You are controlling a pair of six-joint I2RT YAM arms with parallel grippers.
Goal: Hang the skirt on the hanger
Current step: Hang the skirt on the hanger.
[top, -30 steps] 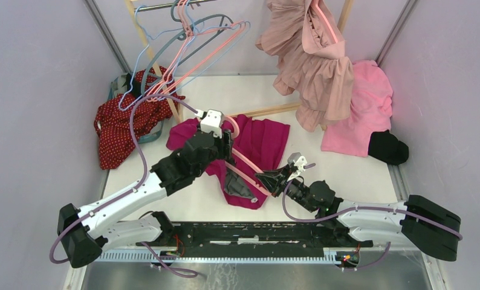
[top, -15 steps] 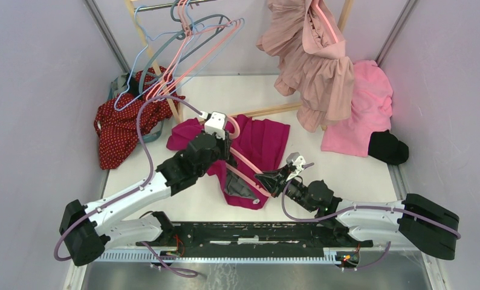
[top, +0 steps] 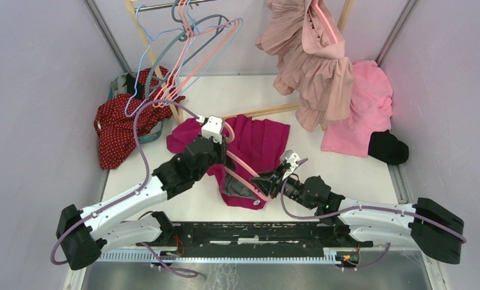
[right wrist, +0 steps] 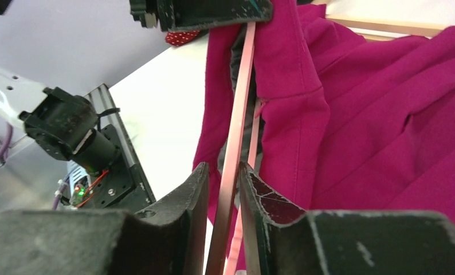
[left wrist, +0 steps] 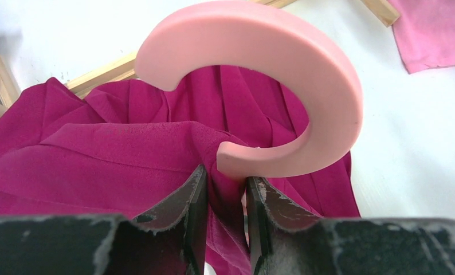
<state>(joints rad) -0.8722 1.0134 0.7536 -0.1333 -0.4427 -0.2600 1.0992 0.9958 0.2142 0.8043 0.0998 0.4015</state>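
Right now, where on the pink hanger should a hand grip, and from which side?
On the pink hanger, take the short stem under its hook, coming from the near, arm-base side. The hook curls up clear of the magenta skirt, and the stem is narrow and flat. The left hand pinches it there, apparently with some fabric.

— Where's the hanger point(left wrist: 334, 97)?
— Pink. Its hook curls just above my left gripper point(left wrist: 225, 192), neck between the fingers. One arm runs through my right gripper point(right wrist: 222, 177).
— And the skirt point(left wrist: 116, 149)?
— Magenta, pleated, crumpled, bunched around that neck and arm.
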